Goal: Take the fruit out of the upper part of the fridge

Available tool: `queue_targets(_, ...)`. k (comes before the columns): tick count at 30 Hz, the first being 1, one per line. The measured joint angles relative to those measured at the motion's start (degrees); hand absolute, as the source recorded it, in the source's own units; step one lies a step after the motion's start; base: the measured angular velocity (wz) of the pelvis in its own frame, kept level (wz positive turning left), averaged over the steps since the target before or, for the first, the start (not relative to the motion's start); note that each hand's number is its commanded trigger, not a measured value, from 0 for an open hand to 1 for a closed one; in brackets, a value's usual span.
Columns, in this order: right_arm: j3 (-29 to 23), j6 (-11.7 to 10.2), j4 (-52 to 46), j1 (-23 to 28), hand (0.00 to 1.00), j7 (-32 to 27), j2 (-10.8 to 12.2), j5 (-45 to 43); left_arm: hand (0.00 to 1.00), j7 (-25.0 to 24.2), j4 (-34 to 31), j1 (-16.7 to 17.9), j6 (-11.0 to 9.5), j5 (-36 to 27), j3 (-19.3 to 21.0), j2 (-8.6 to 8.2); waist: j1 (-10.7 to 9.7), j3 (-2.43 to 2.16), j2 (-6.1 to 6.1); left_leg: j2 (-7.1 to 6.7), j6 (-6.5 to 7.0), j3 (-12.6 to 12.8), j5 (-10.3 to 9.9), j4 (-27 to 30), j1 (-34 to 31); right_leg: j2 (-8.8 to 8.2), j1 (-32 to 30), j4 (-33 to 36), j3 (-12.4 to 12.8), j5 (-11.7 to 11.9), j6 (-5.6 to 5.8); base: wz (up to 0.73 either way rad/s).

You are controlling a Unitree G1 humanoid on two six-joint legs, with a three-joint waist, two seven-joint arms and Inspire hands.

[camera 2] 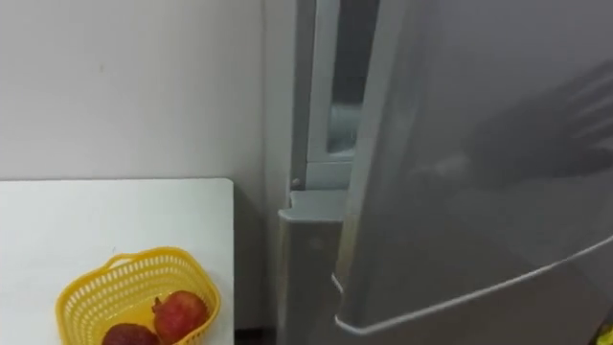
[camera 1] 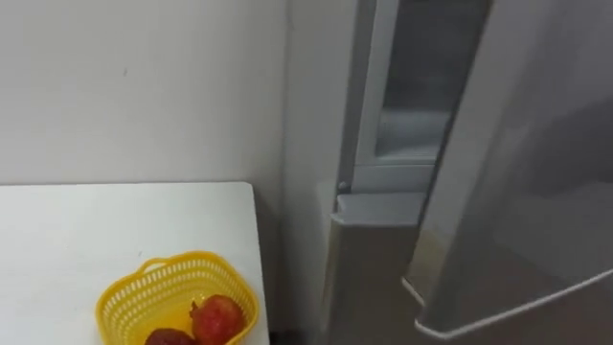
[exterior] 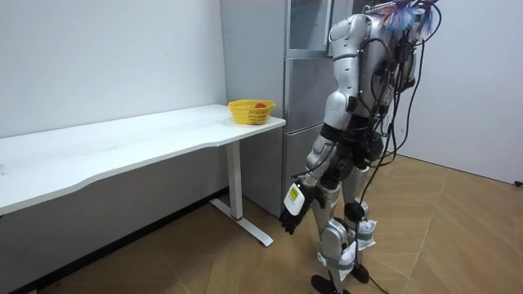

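I stand right in front of the grey fridge [exterior: 304, 90]. Its upper door [camera 1: 522, 163] is swung partly open towards me and takes up the right of the eye views. Through the gap beside the door I see a strip of the pale upper compartment [camera 1: 412, 91]; nothing inside it can be made out. The lower door [camera 1: 369, 273] is closed. My left hand [exterior: 292, 214] hangs by my thigh in the room view, fingers relaxed and holding nothing.
A white table [camera 1: 96, 225] stands to the left of the fridge against the wall. On its near right corner sits a yellow basket [camera 1: 144, 292] with a red fruit [camera 1: 218, 316] and a darker one in it. Wooden floor lies behind me.
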Motion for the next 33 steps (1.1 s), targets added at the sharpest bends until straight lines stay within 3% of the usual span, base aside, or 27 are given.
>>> queue_targets(4,1.59,-0.28,0.4,-0.69,0.0,1.07,0.0,0.14,0.0,0.06,0.01,0.36,0.03,-0.33,0.04,-0.24,1.16,-0.05,0.03,-0.17,0.01,-1.53,0.0,0.66,-0.9,-0.26,0.04,-0.2,-1.19,-0.04,0.01,0.15)
queue_targets(10,5.69,-0.46,1.3,-3.48,0.0,2.27,0.02,-0.12,0.0,1.4,0.03,0.57,0.05,-0.28,0.08,-0.39,3.06,0.01,1.0,-0.3,0.0,-2.52,0.0,0.74,-1.37,-0.24,0.02,-0.45,-1.7,-0.04,0.0,0.08)
queue_targets(14,5.72,-2.78,1.58,-3.51,0.0,2.19,0.29,-0.47,0.0,1.46,0.05,1.62,0.01,-0.29,0.23,-0.75,3.47,-0.04,1.6,-0.88,0.03,-3.36,0.02,0.92,-1.86,-0.38,-0.08,0.1,-1.9,-0.11,0.08,0.04)
queue_targets(18,5.72,-4.45,2.8,-3.52,0.0,2.13,0.29,-0.47,0.0,1.22,0.05,1.85,-0.09,-0.29,0.36,-0.77,3.99,0.04,1.46,-0.93,0.05,-3.54,0.04,1.04,-1.87,-0.42,-0.09,0.1,-1.97,-0.18,0.11,0.01)
queue_targets(33,5.75,-5.22,5.41,-3.97,0.0,1.55,0.28,-0.45,0.0,1.01,-0.09,1.97,-0.51,-0.3,0.36,-0.82,4.08,0.06,0.79,-0.9,0.1,-3.27,0.32,1.02,-1.63,-0.51,-0.09,0.16,-1.89,-0.25,0.12,0.0)
